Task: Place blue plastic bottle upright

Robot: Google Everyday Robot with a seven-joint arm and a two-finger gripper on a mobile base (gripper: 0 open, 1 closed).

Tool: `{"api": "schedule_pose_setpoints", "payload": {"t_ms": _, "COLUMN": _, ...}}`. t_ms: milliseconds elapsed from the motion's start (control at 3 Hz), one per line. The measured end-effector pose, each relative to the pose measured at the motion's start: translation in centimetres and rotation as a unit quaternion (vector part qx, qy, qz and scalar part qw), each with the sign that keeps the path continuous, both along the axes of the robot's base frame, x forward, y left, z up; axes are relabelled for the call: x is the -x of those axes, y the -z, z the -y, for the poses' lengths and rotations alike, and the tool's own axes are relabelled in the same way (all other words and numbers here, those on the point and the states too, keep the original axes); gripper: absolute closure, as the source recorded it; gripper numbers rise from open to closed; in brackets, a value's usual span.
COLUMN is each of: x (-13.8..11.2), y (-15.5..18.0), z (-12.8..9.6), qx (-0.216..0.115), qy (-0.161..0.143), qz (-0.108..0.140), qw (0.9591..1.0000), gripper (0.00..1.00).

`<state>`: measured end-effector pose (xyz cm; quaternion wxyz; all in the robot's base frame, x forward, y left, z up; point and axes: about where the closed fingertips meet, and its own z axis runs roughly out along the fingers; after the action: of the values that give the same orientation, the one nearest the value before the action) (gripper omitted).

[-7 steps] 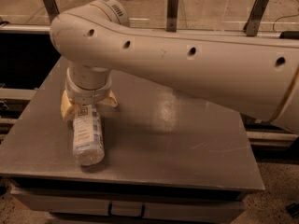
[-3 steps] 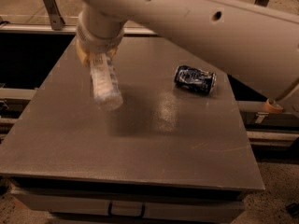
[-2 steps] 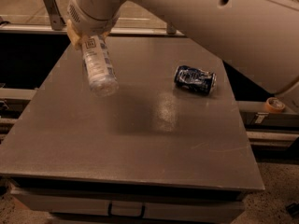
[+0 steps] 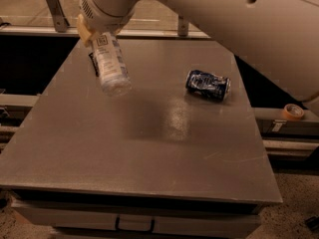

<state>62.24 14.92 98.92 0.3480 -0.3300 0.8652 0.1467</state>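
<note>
The blue plastic bottle is a clear bottle with a white-and-blue label. It hangs in the air above the left back part of the grey table, tilted, its lower end pointing down and right. My gripper is shut on the bottle's upper end, with tan finger pads at its sides. The white arm reaches in from the upper right. The bottle's cap is hidden inside the gripper.
A crushed blue can lies on its side at the table's right back. A small dark snack packet shows partly behind the bottle. A roll of tape sits on a rail off the table's right edge.
My gripper has lifted the bottle off the table, from lying at the left front up and toward the back left. The arm has swung up, uncovering the can.
</note>
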Motion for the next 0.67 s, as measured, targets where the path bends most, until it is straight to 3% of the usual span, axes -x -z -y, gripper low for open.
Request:
{"api": "schedule_pose_setpoints", "payload": {"t_ms": 333, "x": -2.5, "y": -2.3, "z": 1.8, "qx": -0.065, "qy": -0.018, "qz": 0.03, "qw": 0.9972, "gripper": 1.0}}
{"api": "schedule_pose_setpoints", "payload": {"t_ms": 667, "x": -5.5, "y": -4.7, "z": 4.6, "qx": -0.17, "qy": -0.038, "qz": 0.058, "qw": 0.9831, "gripper": 1.0}}
